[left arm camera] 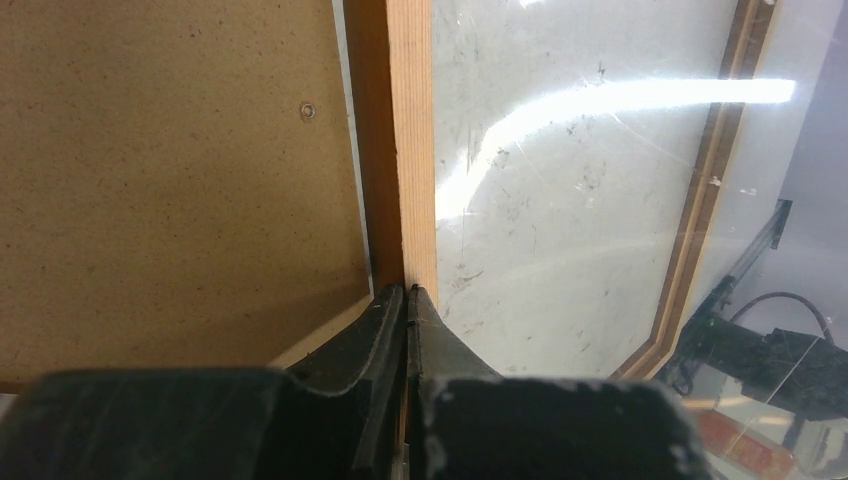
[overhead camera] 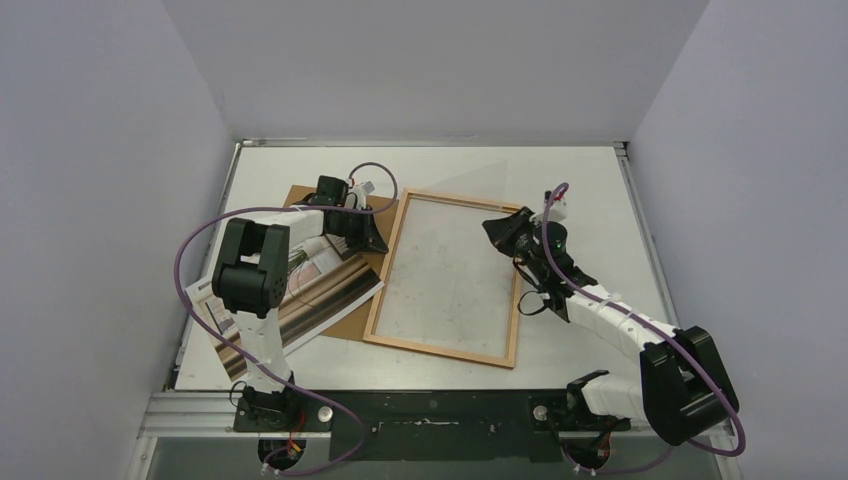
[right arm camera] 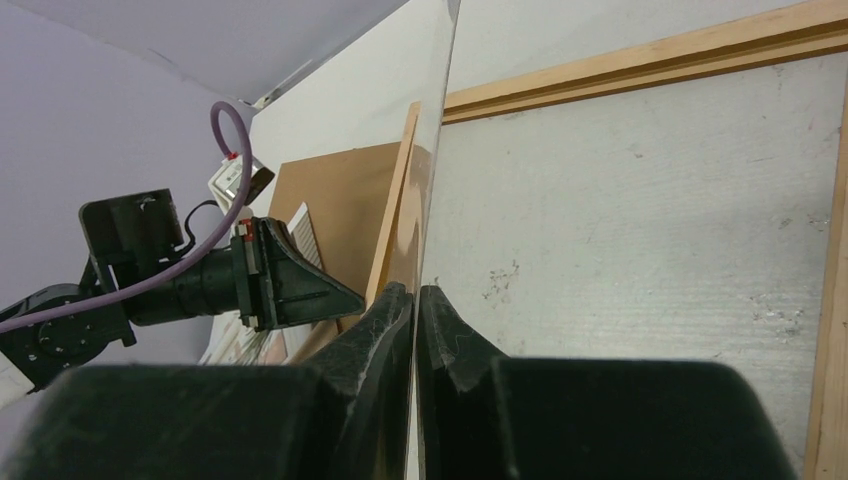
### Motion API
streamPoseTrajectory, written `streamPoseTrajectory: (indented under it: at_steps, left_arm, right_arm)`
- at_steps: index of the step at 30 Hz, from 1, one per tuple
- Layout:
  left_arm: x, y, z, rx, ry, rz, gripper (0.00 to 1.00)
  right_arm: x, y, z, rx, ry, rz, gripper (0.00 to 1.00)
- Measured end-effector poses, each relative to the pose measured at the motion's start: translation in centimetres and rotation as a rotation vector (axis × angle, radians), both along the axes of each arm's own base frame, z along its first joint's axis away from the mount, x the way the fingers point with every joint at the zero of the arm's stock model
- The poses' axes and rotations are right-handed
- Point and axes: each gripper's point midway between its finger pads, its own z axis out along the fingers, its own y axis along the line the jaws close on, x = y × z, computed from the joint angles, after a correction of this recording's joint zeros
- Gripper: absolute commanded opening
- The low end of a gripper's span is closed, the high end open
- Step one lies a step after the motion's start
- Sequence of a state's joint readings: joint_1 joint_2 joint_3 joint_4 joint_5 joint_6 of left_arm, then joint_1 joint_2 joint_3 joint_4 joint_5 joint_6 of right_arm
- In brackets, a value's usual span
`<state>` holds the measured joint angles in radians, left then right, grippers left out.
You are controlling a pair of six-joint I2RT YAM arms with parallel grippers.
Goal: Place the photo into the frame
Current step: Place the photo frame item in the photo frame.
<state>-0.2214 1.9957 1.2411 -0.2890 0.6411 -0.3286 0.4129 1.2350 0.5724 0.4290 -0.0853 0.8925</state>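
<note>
The frame [overhead camera: 390,272] lies flat mid-table, its light wood rails [left arm camera: 410,150] around a bare opening. My left gripper [overhead camera: 376,242] is shut, its tips [left arm camera: 411,290] down on the frame's left rail, with nothing seen between them. My right gripper [overhead camera: 503,232] is shut on the clear pane [right arm camera: 432,150], which runs edge-on from between its jaws [right arm camera: 416,290] and stands tilted up over the frame [overhead camera: 475,180]. The photo [overhead camera: 330,290], striped beige and brown, lies face up left of the frame, partly under the left arm.
A brown fibreboard backing sheet [overhead camera: 352,322] lies under the photo and against the frame's left rail [left arm camera: 170,170]. Grey walls close in the table on the left, back and right. The arm bases sit at the near edge.
</note>
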Motion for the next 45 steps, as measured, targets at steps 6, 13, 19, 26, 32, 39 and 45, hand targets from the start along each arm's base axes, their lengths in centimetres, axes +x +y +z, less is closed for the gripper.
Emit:
streamPoseTrajectory:
  at_steps: [6, 13, 19, 26, 32, 39, 45]
  left_arm:
    - [0.0, 0.0, 0.0, 0.002, -0.003, -0.004, 0.0]
    - [0.1, 0.1, 0.0, 0.007, -0.012, -0.011, 0.0]
    - [0.1, 0.1, 0.0, 0.008, -0.012, -0.012, 0.0]
    - [-0.1, 0.1, 0.0, 0.007, -0.005, -0.014, 0.0]
    - [-0.2, 0.1, 0.0, 0.006, 0.001, -0.015, 0.0]
    - [-0.2, 0.0, 0.0, 0.005, 0.004, -0.016, 0.0]
    - [-0.3, 0.0, 0.0, 0.002, 0.006, -0.017, 0.0]
  right_arm:
    - [0.1, -0.5, -1.2, -0.047, 0.022, -0.018, 0.06]
    - [0.3, -0.8, -2.1, -0.075, 0.036, -0.03, 0.08]
    - [0.5, -1.0, -2.8, -0.089, 0.048, -0.042, 0.18]
    - [0.4, -1.5, -5.3, -0.148, 0.112, -0.05, 0.4]
    - [0.3, -1.7, -7.0, -0.225, 0.173, -0.05, 0.68]
    - [0.4, -1.3, -7.3, -0.328, 0.211, -0.041, 0.88]
    - [0.6, -1.1, -7.3, -0.423, 0.234, -0.046, 0.96]
